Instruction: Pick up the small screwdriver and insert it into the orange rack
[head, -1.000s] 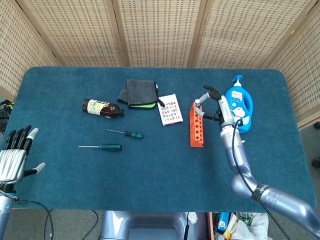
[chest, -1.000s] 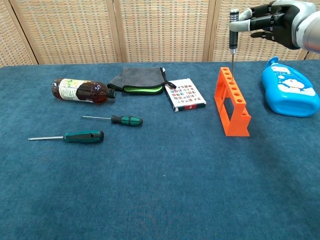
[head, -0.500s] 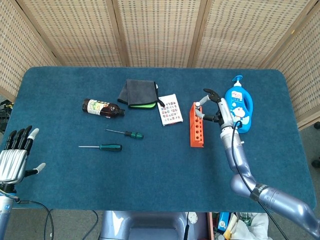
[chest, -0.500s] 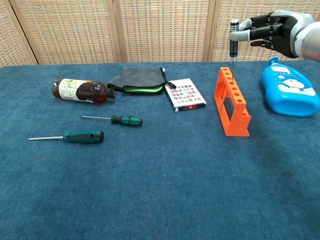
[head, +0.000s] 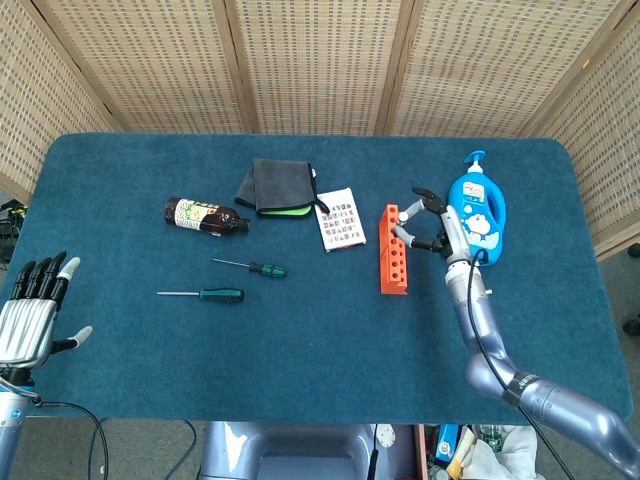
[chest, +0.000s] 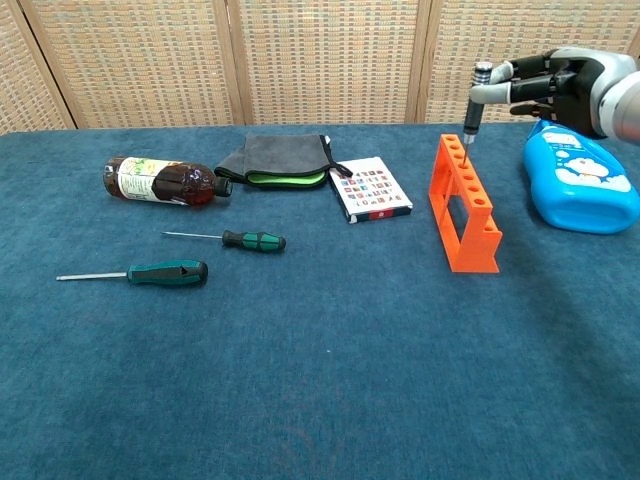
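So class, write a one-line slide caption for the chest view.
Right robot hand holds a small screwdriver upright, its tip in a hole of the orange rack.

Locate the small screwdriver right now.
Chest view, upper right: small screwdriver pinched by the right hand, tip in a far hole of the orange rack.

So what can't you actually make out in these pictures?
- Head view: the screwdriver at the rack is too small to see, behind the right robot hand.
- Chest view: the screwdriver tip's hole is unclear; the right robot hand is cut by the edge.
- Chest view: the left robot hand is out of frame.
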